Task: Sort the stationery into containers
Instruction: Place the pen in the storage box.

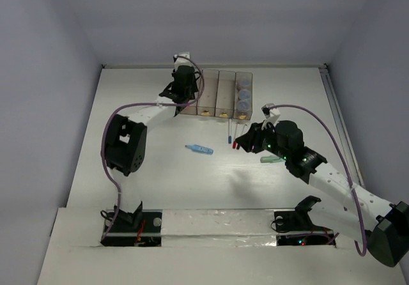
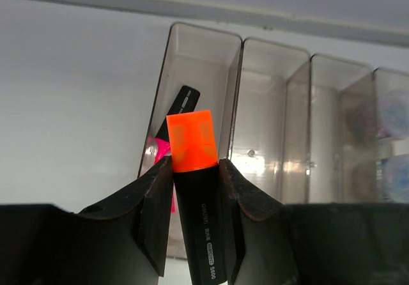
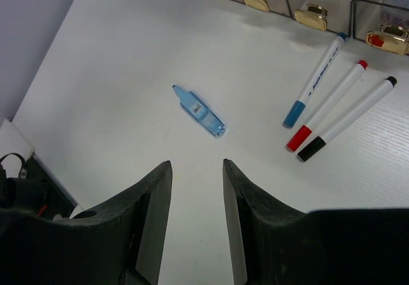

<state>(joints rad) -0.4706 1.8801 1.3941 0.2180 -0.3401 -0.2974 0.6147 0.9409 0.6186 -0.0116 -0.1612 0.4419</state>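
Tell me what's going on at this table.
The left tool is clamped on an orange highlighter, poised at the leftmost bin, where a pink highlighter lies. The right tool hangs open and empty. A light blue marker and three white pens lie on the table ahead of it, and a pale green marker lies beside that arm. Round pots sit in the rightmost bin.

White table (image 1: pixel 160 189): bin row (image 1: pixel 218 93) at back, lt-blue marker (image 3: pixel 199 111) mid, 3 white pens (image 3: pixel 328 105) & green marker (image 1: pixel 271 160) right.
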